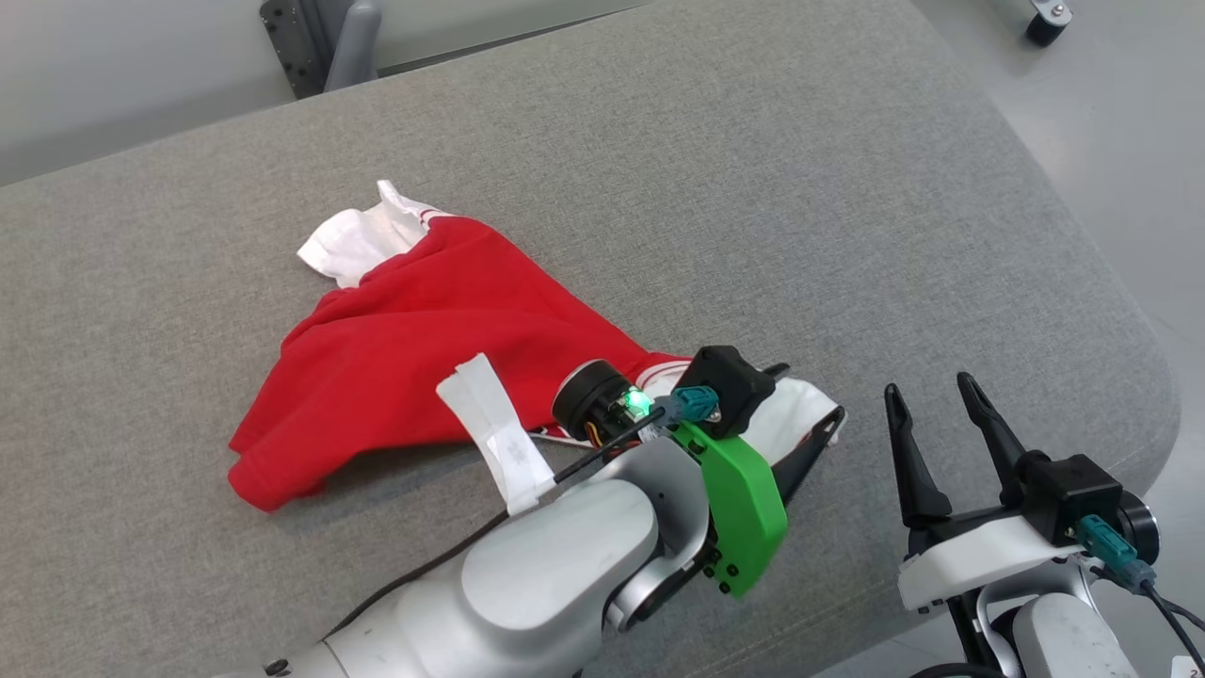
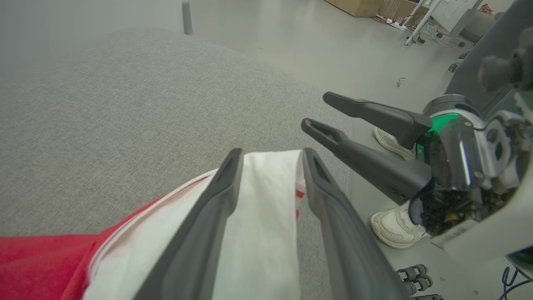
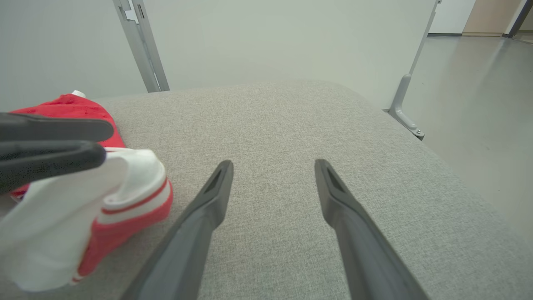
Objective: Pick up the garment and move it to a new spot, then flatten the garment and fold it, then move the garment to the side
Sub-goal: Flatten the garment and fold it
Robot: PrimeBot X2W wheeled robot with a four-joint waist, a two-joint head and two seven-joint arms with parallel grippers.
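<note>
red cotton garment with white trim (image 1: pixel 442 348), crumpled on grey fabric counter (image 1: pixel 753 188); white sleeve straddled by left claw (image 2: pixel 268 156), grip undeterminable, fingertips visible in head view; right claw (image 1: pixel 932 395) spread, empty.

You are looking at a lab or workshop: a broad grey fabric-covered table (image 1: pixel 753 188) stands on a bare pale grey floor (image 2: pixel 316 46) beside a plain wall. Brown cardboard boxes (image 2: pixel 366 6), metal frame legs (image 3: pixel 141 46) and loose cables (image 2: pixel 433 29) sit around it.
</note>
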